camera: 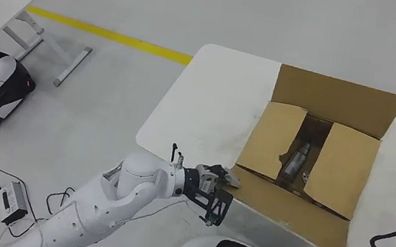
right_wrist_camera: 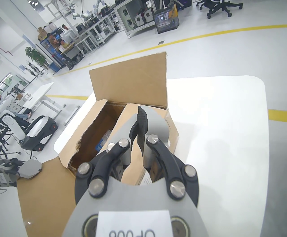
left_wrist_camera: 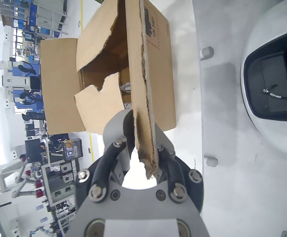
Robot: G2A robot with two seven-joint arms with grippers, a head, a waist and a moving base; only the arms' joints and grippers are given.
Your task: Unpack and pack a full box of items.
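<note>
Two grippers flank the cardboard box (camera: 318, 154) on the white table (camera: 209, 102): the left gripper (left_wrist_camera: 143, 134) pinches its near flap (left_wrist_camera: 159, 78) (at a ragged corner); the right gripper (right_wrist_camera: 140, 128), closed on nothing, hangs beside it.

Black printed code (left_wrist_camera: 154, 29), red dashed frame, on brown cardboard box side wall, upside-down black characters (right_wrist_camera: 132, 233) on white sticker (right_wrist_camera: 134, 217) behind right claw (right_wrist_camera: 141, 117)

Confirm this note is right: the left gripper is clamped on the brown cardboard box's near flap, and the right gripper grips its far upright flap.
Not quite. The right gripper grips nothing: the right wrist view shows it shut, clear of the brown cardboard box. The left gripper is clamped on the near flap.
</note>
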